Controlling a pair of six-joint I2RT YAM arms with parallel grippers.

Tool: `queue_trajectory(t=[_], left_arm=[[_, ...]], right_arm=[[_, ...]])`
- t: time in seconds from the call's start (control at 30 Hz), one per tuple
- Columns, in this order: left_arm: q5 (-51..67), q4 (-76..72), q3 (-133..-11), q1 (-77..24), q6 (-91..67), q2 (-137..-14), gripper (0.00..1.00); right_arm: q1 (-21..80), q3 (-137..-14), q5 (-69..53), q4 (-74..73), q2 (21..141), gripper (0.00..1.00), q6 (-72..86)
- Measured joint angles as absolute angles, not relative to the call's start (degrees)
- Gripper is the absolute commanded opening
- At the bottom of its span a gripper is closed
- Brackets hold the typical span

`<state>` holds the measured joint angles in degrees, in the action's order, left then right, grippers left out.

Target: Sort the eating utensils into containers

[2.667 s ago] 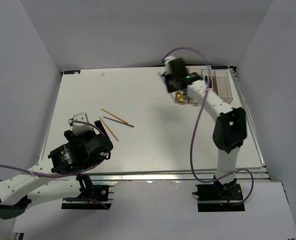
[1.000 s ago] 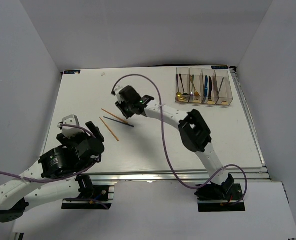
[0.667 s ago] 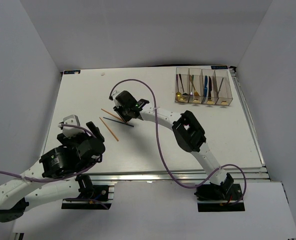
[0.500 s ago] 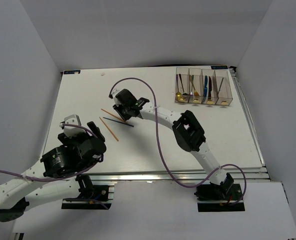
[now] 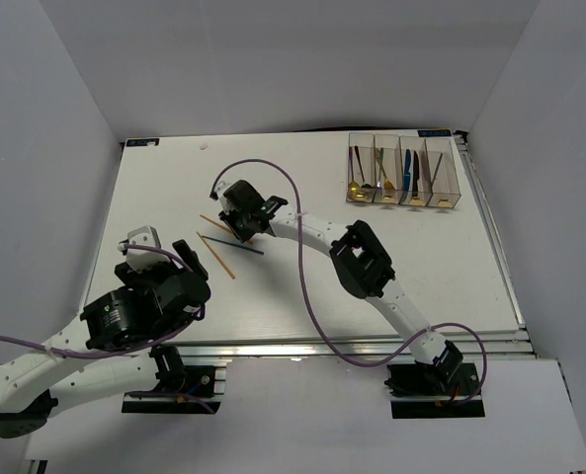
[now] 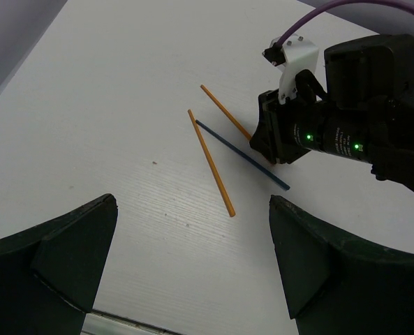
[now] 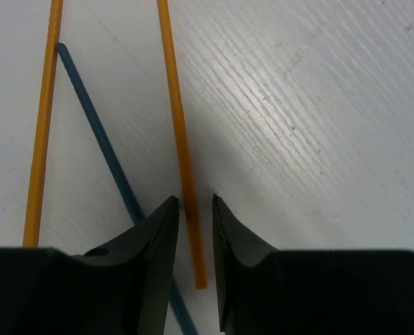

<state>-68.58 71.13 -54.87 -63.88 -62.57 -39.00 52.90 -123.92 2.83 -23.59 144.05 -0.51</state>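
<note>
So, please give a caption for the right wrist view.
Right fingers straddle an orange chopstick, a blue chopstick lying beside it.

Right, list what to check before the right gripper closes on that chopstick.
1. Orange chopstick sits between the fingers of the right gripper: ok.
2. Jaws have room to close: ok, a narrow gap shows on each side of the stick.
3. Blue chopstick clear of the grip: not ok, it runs under one finger.
4. Fingertips low enough to the table: ok.
5. Left gripper out of the way: ok, open and short of the sticks.
6. Containers unobstructed: ok.
</note>
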Motion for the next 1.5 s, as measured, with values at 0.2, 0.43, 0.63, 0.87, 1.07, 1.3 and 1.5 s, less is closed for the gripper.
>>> queue_trajectory(t=[0.2,0.43,0.63,0.87,1.07,1.3,1.5], left_arm=[[-68.58,71.13,-54.87,-63.88,-62.57,-38.98,0.98],[-68.55,71.13,-54.87,-63.88,-62.57,-38.94,0.98],[-68.55,71.11,-54.87,-63.88,-62.54,-38.81,0.98],[-68.55,71.07,-54.87,-63.88,-62.37,-37.89,0.98],[-68.47,70.32,-54.87,-63.88,-61.69,-37.17,0.98],[-68.34,69.06,-54.87,-63.88,-60.51,-38.85,0.98],[-67.94,68.29,-54.85,-63.88,-59.51,-40.56,0.98]], right_arm=[[53.08,-124.81,4.40,-23.79,144.84,0.07,-1.30],[53.63,-119.00,8.56,-21.52,141.36,0.00,-2.46],[51.55,-110.65,10.28,-23.22,132.44,0.00,-2.48],[34.59,-104.64,8.93,-23.35,114.72,0.00,-2.24],[11.68,-102.50,10.15,-22.70,113.69,0.00,-2.74],[0.54,-106.98,12.25,-23.88,121.69,0.00,-1.61],[-2.68,-112.66,11.40,-24.47,128.92,0.00,-0.05]])
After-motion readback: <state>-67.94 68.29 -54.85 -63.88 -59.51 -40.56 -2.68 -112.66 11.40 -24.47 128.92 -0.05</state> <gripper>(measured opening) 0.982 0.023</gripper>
